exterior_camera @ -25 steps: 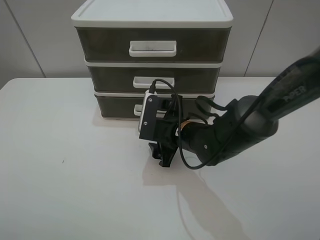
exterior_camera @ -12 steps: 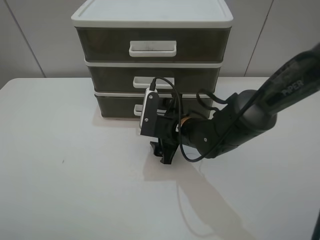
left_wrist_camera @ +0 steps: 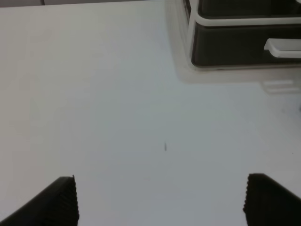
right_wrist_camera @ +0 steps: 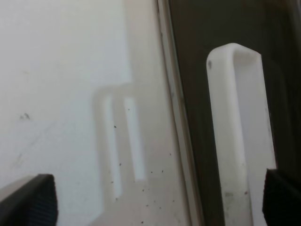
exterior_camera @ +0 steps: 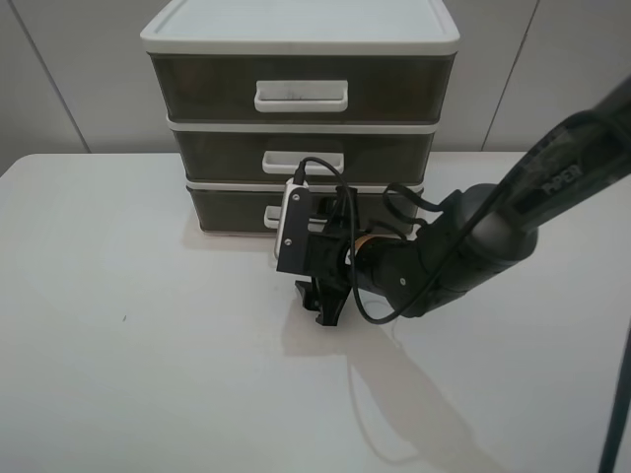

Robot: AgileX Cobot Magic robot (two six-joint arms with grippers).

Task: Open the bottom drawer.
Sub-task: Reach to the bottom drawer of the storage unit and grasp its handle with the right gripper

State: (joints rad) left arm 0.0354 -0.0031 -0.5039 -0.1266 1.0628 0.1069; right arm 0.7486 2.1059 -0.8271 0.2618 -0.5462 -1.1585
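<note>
At the back of the white table (exterior_camera: 118,374), the drawer unit (exterior_camera: 301,39) stands against the wall, all three tiers closed. The bottom drawer (exterior_camera: 232,209) is the lowest, its front flush with the frame.

- The right gripper (right_wrist_camera: 155,202) is low over the table, right in front of that drawer and rolled on its side. Its fingers are spread wide and hold nothing. In the right wrist view the white handle (right_wrist_camera: 237,122) sits just inside one fingertip (right_wrist_camera: 282,200), not centred.
- The left gripper (left_wrist_camera: 160,202) hangs over bare table well off to the side, fingers wide and empty.

Risks, as I judge them:
- With the handle off-centre, a close may catch only its edge and slip off.
- The unit looks light, so a pull could drag the whole stack forward instead of sliding the drawer.
- The wrist cable (exterior_camera: 320,168) loops up in front of the middle drawer (exterior_camera: 217,153) and could snag that drawer's handle.

Room: there is open table toward the near edge for the pull, and nothing stands beside the unit
</note>
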